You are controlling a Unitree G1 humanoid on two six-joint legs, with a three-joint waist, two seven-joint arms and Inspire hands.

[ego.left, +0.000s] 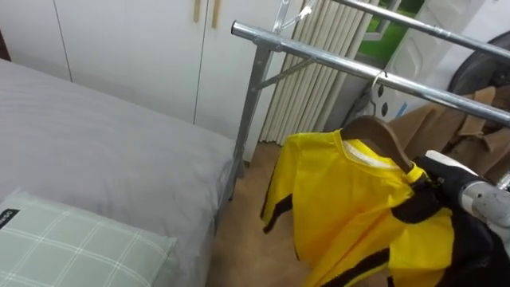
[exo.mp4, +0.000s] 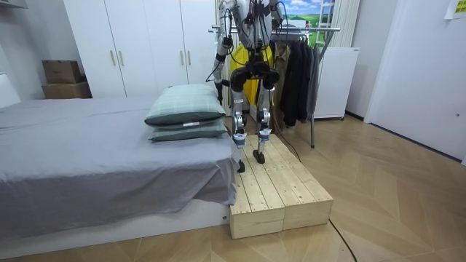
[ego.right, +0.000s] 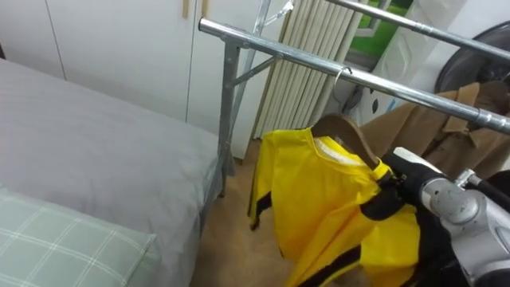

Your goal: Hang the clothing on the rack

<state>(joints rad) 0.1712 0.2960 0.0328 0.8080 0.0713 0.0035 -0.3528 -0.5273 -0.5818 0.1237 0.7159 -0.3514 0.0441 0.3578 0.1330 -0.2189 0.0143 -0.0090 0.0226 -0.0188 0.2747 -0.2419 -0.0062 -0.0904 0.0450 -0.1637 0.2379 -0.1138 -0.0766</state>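
A yellow shirt (ego.left: 351, 207) with black stripes hangs on a brown wooden hanger (ego.left: 382, 137). The hanger's wire hook (ego.left: 381, 80) sits at the metal rail (ego.left: 335, 60) of the clothes rack. My right hand (ego.left: 446, 171) comes in from the right and pinches the end of the hanger at the shirt's right shoulder; its dark fingers are in view. In the room view I stand on a wooden platform (exo.mp4: 280, 196) facing the rack, and my left hand (exo.mp4: 218, 86) hangs low by my side.
A brown coat (ego.left: 434, 127) hangs further right on the same rail, with dark clothes (exo.mp4: 295, 73) beyond. A grey bed (ego.left: 96, 151) with a checked pillow (ego.left: 72, 247) lies to my left. White wardrobe doors (ego.left: 127, 40) and a ribbed white panel (ego.left: 311, 88) stand behind the rack.
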